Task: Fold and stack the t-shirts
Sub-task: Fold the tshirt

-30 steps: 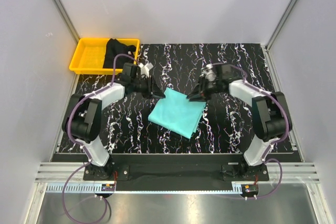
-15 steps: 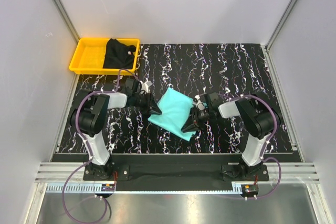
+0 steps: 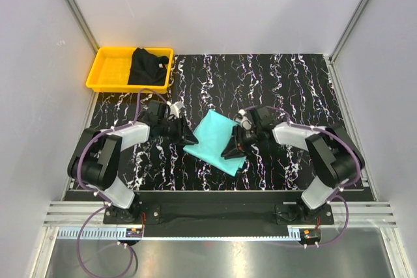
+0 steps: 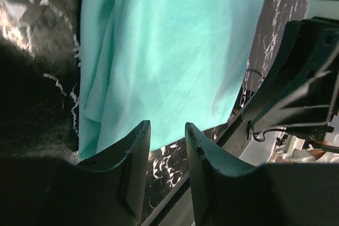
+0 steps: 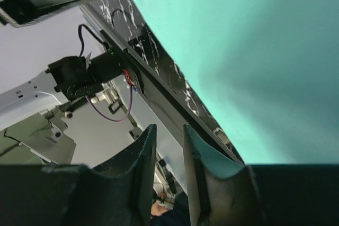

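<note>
so, teal t-shirt [image 3: 213, 136] sits folded; left tool [image 3: 190, 140] is at its edge and right tool [image 3: 228, 153] over it, both narrowly apart, empty, likely to square its edges.

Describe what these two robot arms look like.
Two alike: the left arm and right arm have silver-white shells between bulky black joints, with purple cables looping alongside. The left gripper and right gripper are black, each with two flat tapered fingers.

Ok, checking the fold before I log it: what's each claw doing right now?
Left claw: narrowly open, empty, at the teal t-shirt edge.
Right claw: narrowly open, empty, over that shirt.
</note>
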You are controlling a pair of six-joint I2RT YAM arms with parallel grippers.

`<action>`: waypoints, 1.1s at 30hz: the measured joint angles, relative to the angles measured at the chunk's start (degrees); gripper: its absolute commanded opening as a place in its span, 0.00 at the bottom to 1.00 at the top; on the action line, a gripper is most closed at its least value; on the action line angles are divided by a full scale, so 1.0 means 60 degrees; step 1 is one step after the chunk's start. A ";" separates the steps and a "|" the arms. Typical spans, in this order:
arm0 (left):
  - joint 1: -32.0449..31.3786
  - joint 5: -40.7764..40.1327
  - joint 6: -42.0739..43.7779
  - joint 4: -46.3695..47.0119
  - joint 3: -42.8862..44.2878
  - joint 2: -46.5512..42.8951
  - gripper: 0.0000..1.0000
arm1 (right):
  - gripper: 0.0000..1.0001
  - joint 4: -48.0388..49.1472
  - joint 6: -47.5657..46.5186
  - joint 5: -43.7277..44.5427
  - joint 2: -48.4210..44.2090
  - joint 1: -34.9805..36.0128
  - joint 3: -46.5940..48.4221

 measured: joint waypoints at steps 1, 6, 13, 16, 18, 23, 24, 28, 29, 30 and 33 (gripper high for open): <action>0.0000 -0.0033 -0.0025 0.0033 -0.0098 0.0015 0.37 | 0.35 0.0029 0.0007 0.0033 0.0226 0.0237 0.0295; 0.0033 -0.0379 -0.0062 0.0244 -0.0699 0.0554 0.36 | 0.39 0.0386 0.0076 0.0058 0.1290 0.1082 0.0790; 0.0135 0.0120 -0.0259 0.0911 -0.0936 0.0798 0.36 | 0.37 0.0670 0.0142 0.0331 0.1304 0.0980 -0.0594; 0.0131 0.0098 -0.0288 0.1067 -0.1100 0.0623 0.38 | 0.41 0.0780 0.0353 0.0623 0.0412 0.0699 -0.1384; 0.0120 -0.0040 -0.0317 0.0943 -0.1304 0.0244 0.43 | 0.50 0.0353 0.0543 0.1009 -0.0568 0.0466 -0.1942; 0.0117 -0.0382 -0.0466 0.0000 -0.1606 -0.1162 0.50 | 0.78 -0.1428 0.0710 0.2036 -0.3432 0.0157 -0.2069; 0.0117 -0.0426 -0.0528 -0.0197 -0.1603 -0.1537 0.51 | 0.81 -0.1705 0.0714 0.2171 -0.3861 -0.0051 -0.1963; 0.0117 -0.0521 -0.0925 -0.0852 -0.1515 -0.3144 0.55 | 0.89 -0.2324 0.0521 0.2681 -0.4575 -0.1246 -0.1636; 0.0117 -0.0532 -0.1031 -0.0965 -0.1479 -0.3512 0.55 | 0.89 -0.2422 0.0470 0.2816 -0.4535 -0.1566 -0.1603; 0.0117 -0.0546 -0.1169 -0.1089 -0.1439 -0.3916 0.55 | 0.88 -0.2524 0.0404 0.2943 -0.4426 -0.1840 -0.1574; 0.0117 -0.0579 -0.1501 -0.1264 -0.1381 -0.4962 0.56 | 0.81 -0.2739 0.0146 0.3384 -0.3585 -0.2302 -0.1249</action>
